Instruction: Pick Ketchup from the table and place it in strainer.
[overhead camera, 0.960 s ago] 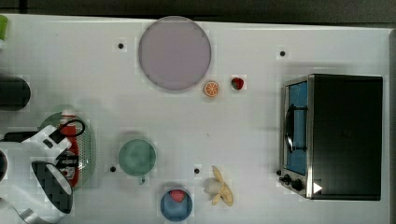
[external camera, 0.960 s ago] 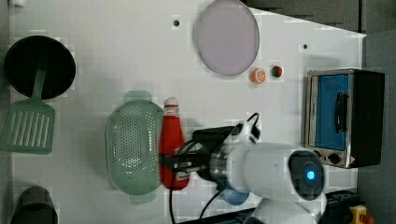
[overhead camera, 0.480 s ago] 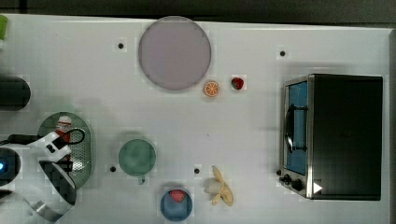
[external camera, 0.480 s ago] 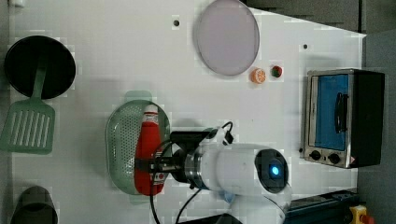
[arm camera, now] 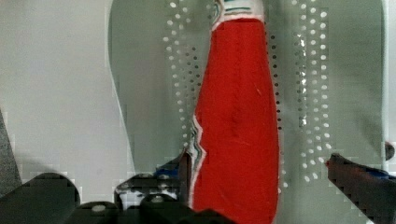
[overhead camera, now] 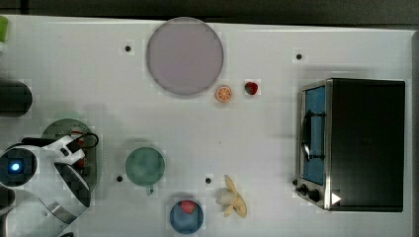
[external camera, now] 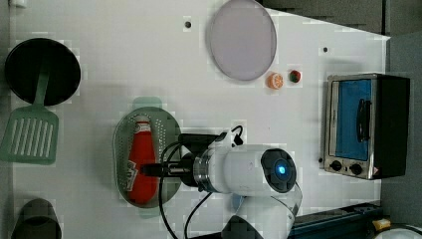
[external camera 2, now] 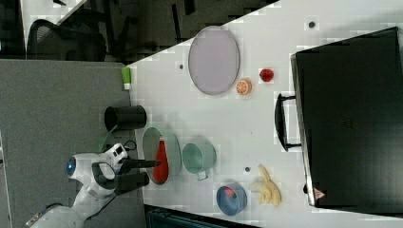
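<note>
The Ketchup (external camera: 141,159), a red bottle with a white cap end, lies lengthwise inside the strainer (external camera: 119,144), a pale green oval basket with a dotted bottom. My gripper (external camera: 150,169) hovers over the bottle's lower half and is open. In the wrist view the Ketchup (arm camera: 238,140) rests on the perforated strainer floor (arm camera: 303,93); one finger (arm camera: 186,169) is close beside the bottle and the other finger (arm camera: 359,179) stands well away from it. The right view shows the Ketchup (external camera 2: 160,164) in the strainer (external camera 2: 175,147) with my gripper (external camera 2: 151,164) at its edge.
A darker green cup (overhead camera: 145,166) stands just beside the strainer. A blue dish with a red lump (overhead camera: 187,216), a banana (overhead camera: 232,197), a lilac plate (overhead camera: 185,55), an orange slice (overhead camera: 223,94), a strawberry (overhead camera: 251,88) and a toaster oven (overhead camera: 356,143) sit further off. A black pan (external camera: 42,69) and a green spatula (external camera: 30,134) lie beyond the strainer.
My arm carried the Ketchup from beside the strainer to over it, then the jaws opened and let it go. It now lies in the basket.
</note>
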Available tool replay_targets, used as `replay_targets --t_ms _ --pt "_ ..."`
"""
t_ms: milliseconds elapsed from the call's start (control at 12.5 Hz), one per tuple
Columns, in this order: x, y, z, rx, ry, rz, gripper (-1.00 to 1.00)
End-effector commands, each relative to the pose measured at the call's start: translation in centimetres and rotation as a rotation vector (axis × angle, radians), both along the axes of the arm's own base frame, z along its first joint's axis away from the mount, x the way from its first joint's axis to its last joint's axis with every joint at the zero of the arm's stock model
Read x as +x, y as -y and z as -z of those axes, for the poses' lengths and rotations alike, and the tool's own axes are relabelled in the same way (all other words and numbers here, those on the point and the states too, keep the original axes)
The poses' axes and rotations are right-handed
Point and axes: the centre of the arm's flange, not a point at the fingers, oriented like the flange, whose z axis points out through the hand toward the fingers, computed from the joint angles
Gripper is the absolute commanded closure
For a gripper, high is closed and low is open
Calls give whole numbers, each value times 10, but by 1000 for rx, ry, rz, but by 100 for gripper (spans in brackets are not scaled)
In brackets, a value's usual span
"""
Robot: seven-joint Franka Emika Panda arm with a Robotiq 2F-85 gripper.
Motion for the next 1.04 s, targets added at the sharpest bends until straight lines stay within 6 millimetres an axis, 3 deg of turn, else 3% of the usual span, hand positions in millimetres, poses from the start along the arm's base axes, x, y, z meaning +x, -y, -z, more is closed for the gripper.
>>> replay_targets --t_ms 80,240,480,800,1040 --pt "26 11 -45 4 89 85 -100" --pt "49 40 -75 -22 135 148 -100" --pt "83 104 -128 -114 176 264 -100" --pt "117 220 -200 -230 188 485 -100" --pt "131 312 -255 -278 152 653 -100"
